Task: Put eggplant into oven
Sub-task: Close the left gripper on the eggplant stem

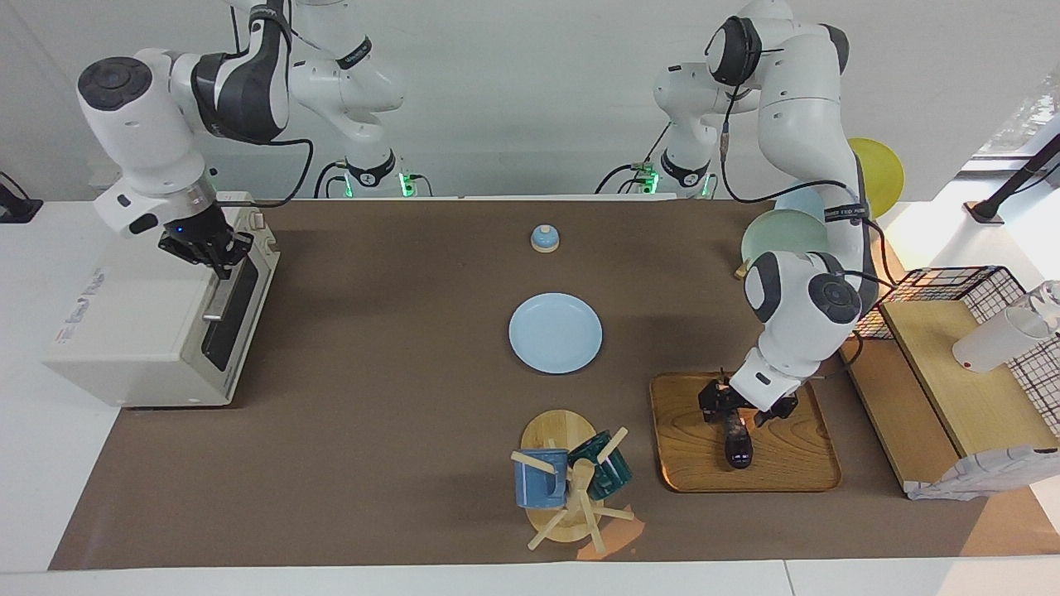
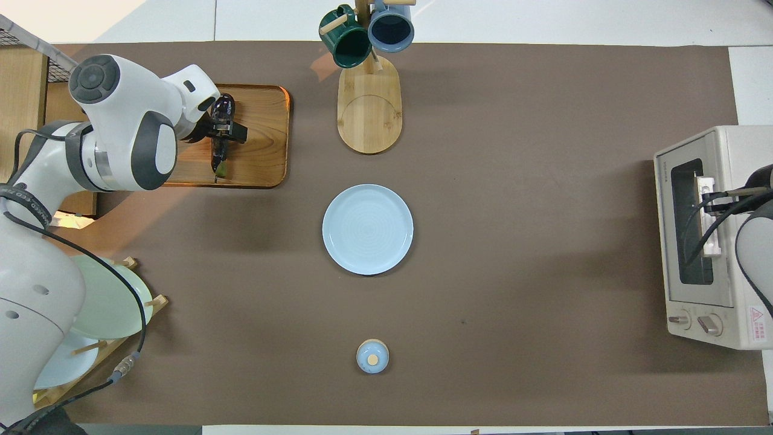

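Observation:
The dark glossy eggplant [image 1: 738,443] [image 2: 219,136] lies on a wooden tray [image 1: 795,463] [image 2: 259,151] toward the left arm's end of the table. My left gripper [image 1: 735,412] [image 2: 222,130] is down at the eggplant, over its middle. The off-white oven [image 1: 157,331] [image 2: 706,235] stands at the right arm's end with its dark glass door closed. My right gripper [image 1: 217,257] [image 2: 711,202] is at the top of the oven's door, by the white handle [image 1: 217,300] [image 2: 708,229].
A light blue plate [image 1: 555,333] [image 2: 367,229] lies mid-table. A mug tree [image 1: 571,484] [image 2: 368,90] with a blue and a green mug stands beside the tray. A small blue knobbed lid [image 1: 544,239] [image 2: 372,356] lies nearer the robots. A plate rack [image 1: 782,236] [image 2: 105,302] and a wire basket [image 1: 952,290] stand by the left arm.

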Action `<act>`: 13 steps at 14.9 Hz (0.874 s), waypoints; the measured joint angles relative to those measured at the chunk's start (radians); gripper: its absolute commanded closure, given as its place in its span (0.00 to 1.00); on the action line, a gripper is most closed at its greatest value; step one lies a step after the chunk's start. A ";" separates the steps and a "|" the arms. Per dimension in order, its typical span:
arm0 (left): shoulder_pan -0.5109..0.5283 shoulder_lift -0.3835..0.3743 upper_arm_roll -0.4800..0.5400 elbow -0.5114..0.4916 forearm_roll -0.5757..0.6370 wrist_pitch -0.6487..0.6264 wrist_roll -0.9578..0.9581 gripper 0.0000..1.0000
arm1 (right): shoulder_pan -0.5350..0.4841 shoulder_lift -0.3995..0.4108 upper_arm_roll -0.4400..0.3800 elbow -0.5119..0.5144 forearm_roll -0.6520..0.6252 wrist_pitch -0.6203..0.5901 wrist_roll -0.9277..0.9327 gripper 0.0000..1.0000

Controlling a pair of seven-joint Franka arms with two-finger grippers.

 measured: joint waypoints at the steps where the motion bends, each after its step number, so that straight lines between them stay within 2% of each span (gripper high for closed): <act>1: 0.000 0.000 0.000 -0.002 0.000 0.000 0.007 0.09 | -0.007 0.002 0.000 -0.010 -0.002 0.012 0.000 1.00; 2: 0.000 0.000 0.000 -0.004 0.000 0.001 0.015 0.21 | -0.013 0.004 0.000 -0.016 -0.006 0.020 0.000 1.00; 3: 0.000 0.000 0.000 -0.006 0.000 0.001 0.019 0.37 | -0.018 0.007 0.000 -0.020 -0.012 0.027 0.000 1.00; 5: 0.000 0.000 0.000 -0.007 0.000 0.001 0.025 0.88 | -0.026 0.014 0.000 -0.025 -0.020 0.045 0.000 1.00; 6: 0.000 0.000 0.000 -0.008 0.000 0.001 0.026 1.00 | -0.026 0.013 0.001 -0.025 -0.020 0.045 0.000 1.00; 11: -0.001 -0.009 -0.003 0.051 -0.039 -0.092 0.028 1.00 | -0.026 -0.015 0.004 -0.072 -0.021 0.100 0.000 1.00; 13: -0.007 -0.049 -0.007 0.070 -0.094 -0.158 0.021 1.00 | -0.020 -0.022 0.008 -0.083 -0.021 0.109 0.000 1.00</act>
